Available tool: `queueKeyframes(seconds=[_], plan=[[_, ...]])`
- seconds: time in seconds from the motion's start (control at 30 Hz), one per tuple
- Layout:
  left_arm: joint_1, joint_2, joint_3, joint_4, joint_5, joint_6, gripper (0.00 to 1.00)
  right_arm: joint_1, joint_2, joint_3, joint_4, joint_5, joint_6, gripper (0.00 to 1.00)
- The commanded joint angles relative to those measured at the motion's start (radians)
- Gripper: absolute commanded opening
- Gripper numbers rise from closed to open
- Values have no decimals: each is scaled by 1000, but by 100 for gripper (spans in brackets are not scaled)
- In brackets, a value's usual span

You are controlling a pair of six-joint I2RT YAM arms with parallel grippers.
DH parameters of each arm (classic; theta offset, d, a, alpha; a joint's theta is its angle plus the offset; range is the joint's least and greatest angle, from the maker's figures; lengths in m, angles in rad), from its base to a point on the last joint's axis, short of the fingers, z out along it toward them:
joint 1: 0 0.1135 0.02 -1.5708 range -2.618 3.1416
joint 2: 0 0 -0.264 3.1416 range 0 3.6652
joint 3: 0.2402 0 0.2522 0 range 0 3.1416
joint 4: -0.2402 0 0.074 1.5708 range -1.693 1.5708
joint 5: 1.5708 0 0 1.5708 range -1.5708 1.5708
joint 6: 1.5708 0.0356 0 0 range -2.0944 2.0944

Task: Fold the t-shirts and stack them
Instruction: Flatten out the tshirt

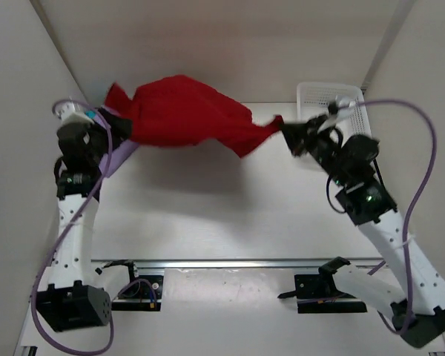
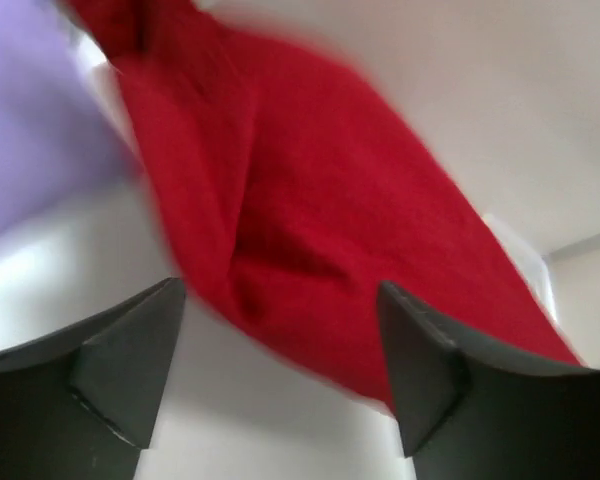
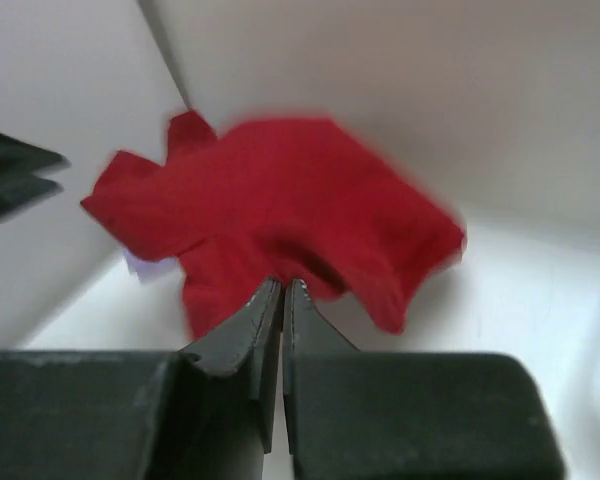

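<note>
The deep red t-shirt hangs bunched in mid-air above the white table, stretched between the two arms. The right gripper is clamped on the shirt's right corner, jaws pressed together on the cloth. The left gripper stands with its jaws apart just beside the shirt's left end, gripping nothing. A pale lavender t-shirt lies under the left arm. A white lattice basket sits behind the right arm.

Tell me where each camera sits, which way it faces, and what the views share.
Top external: above and behind, looking down on the table, both arms, red t-shirt.
Left wrist: on the left arm, facing the shirt between open pincer fingers.
Right wrist: behind the right pincer, shut on the shirt.
Shared: the shirt.
</note>
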Motion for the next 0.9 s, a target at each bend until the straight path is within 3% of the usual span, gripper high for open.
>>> queueKeyframes(seconds=[0.0,0.07,0.2,0.33,0.43,0.5,0.53,0.57,0.63,0.77,0.87], plan=[[29,-89,-266,9,68,-11,92,-62,-115,-417,88,-54,189,0],[22,-134,-456,32,85,-16,94,-116,-251,-627,99,-88,264,0],[-55,-168,-593,32,22,1,99,-248,-403,-917,64,-224,348,0],[-136,-160,-638,-9,-62,27,99,-237,-479,-1009,27,-165,395,0],[-133,-157,-659,0,-96,30,99,-191,-450,-1010,6,-114,398,0],[-81,-163,-691,-2,-99,26,83,-185,-440,-1017,19,-126,404,0],[-44,-166,-701,5,-90,21,67,-182,-437,-1013,20,-116,410,0],[-9,-168,-718,-3,-88,11,58,-179,-440,-1017,23,-117,407,0],[29,-166,-754,5,-88,10,54,-171,-442,-1016,12,-107,409,0],[-30,-114,-771,-3,-139,23,69,-153,-442,-1025,30,-99,395,0],[-55,-77,-781,29,-197,6,74,-147,-425,-1029,56,-126,389,0]])
